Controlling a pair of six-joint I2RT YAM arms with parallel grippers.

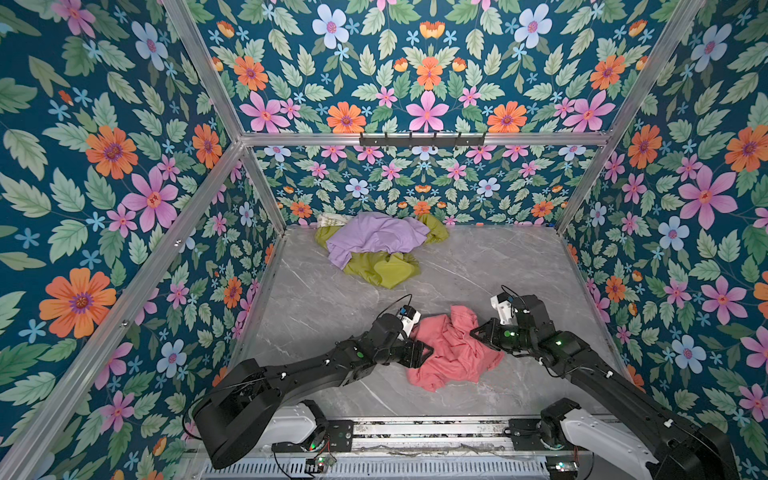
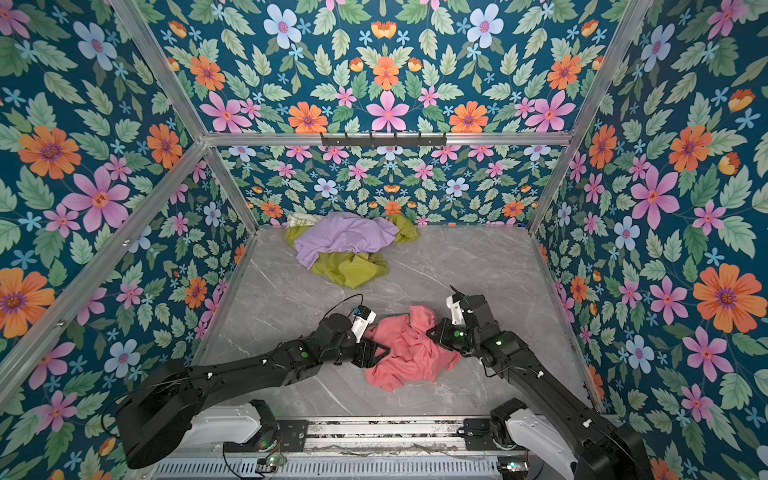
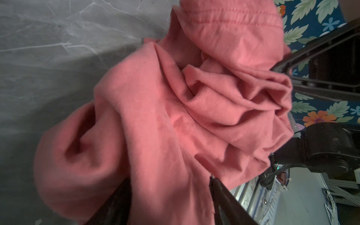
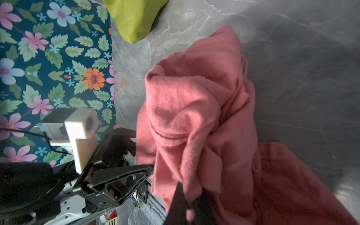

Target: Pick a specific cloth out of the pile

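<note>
Close against the right gripper (image 4: 191, 192), which pinches a bunched fold, lies the cloth (image 1: 453, 353), fleecy salmon, crumpled. Opposite, the left gripper (image 3: 169, 179) straddles another fold, jaws wide.

Grey marble-look table (image 1: 498, 266), salmon-pink cloth (image 1: 453, 353) crumpled near front, pile (image 1: 374, 245) against back edge

Soft, matt, faintly fuzzy knit on the cloth (image 3: 155, 116), with a stitched hem. Under it, smooth grey marble-look worktop (image 1: 332, 299) with a slight sheen. Beyond the cloth, thinner, smoother fabrics in the pile (image 1: 374, 245). Matt black plastic on the right tool (image 4: 191, 190) at the cloth's edge.
</note>
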